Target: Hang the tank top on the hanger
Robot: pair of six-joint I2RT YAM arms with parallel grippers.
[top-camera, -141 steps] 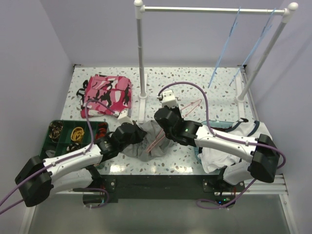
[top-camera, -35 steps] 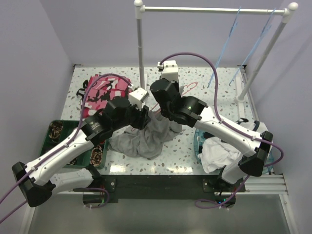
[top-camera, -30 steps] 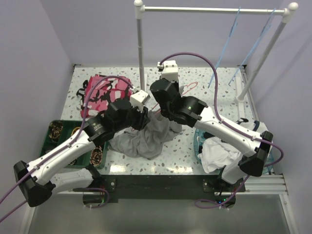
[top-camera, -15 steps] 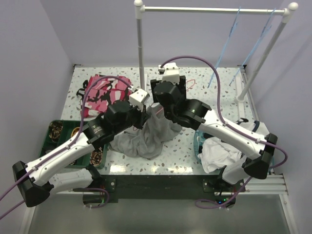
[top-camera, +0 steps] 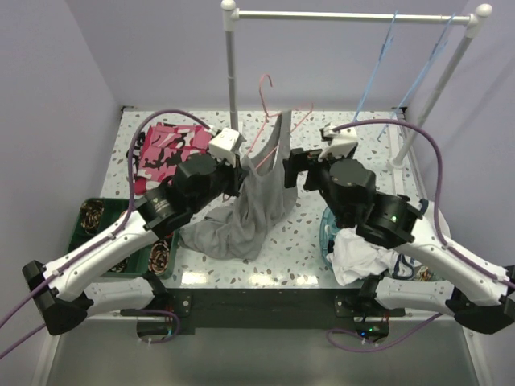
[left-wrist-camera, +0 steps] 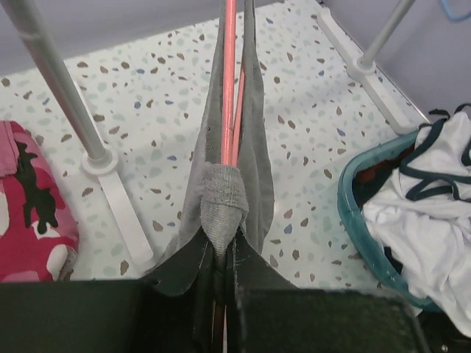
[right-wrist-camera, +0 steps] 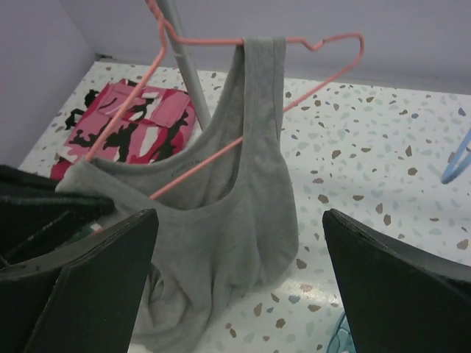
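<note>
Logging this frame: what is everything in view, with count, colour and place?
table: one, speckled
rack: one, white, far edge
blue hangers: two, light blue, on the rack
hanger: one, pink, raised mid-table
tank top: one, grey, straps over the hanger, rest on table
camouflage cloth: one, pink-and-black, far left
basket: one, teal, near right
white garment: one, dark-trimmed, in the basket
tray: one, green, near left
left tool: shut on the tank top
right tool: open, empty

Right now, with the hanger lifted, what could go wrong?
Both straps of the tank top drape over the hanger; tilting could slide them off. The left pincer alone clamps hanger and fabric, so loosening it would likely drop both. The right pincer stands open, holding nothing.
</note>
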